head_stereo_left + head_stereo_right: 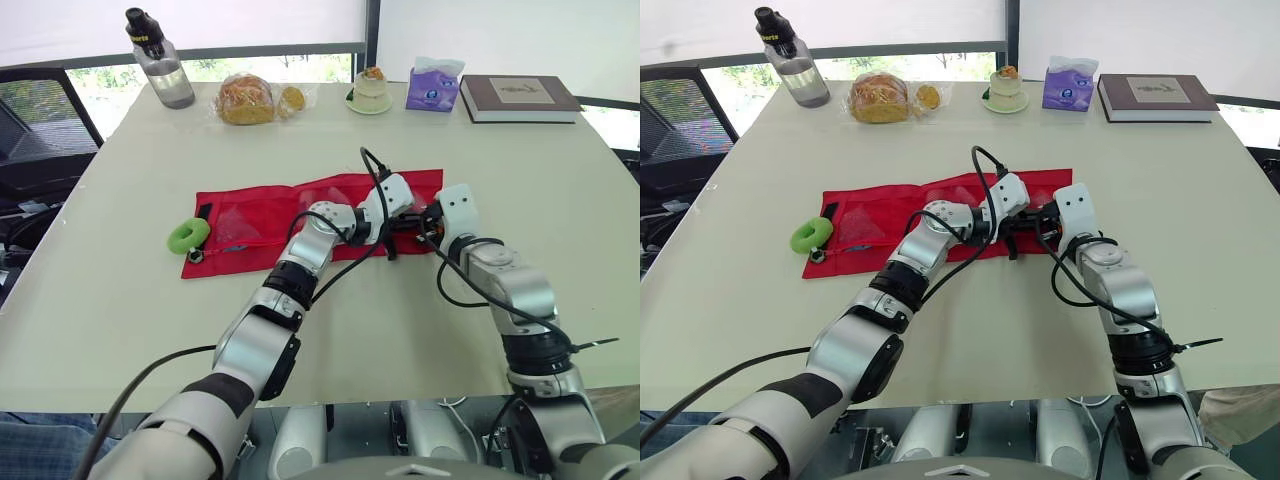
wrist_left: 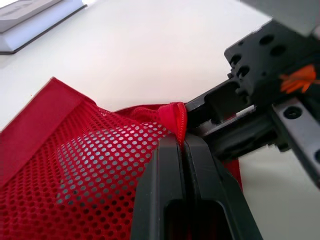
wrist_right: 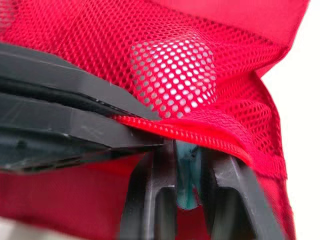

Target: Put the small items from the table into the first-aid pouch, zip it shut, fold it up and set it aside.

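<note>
Tightly, the left hand pinches the pouch rim, crowding the right hand clenching a teal item.

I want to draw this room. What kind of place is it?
Probably an office or meeting room: a big pale table, a window with green outside, a black chair beside the table, and a book.

We take this for office or meeting room, probably: broad pale table, roller blind over window, black mesh chair at edge; book, tissue pack, water bottle lined up far beyond fingers.
</note>
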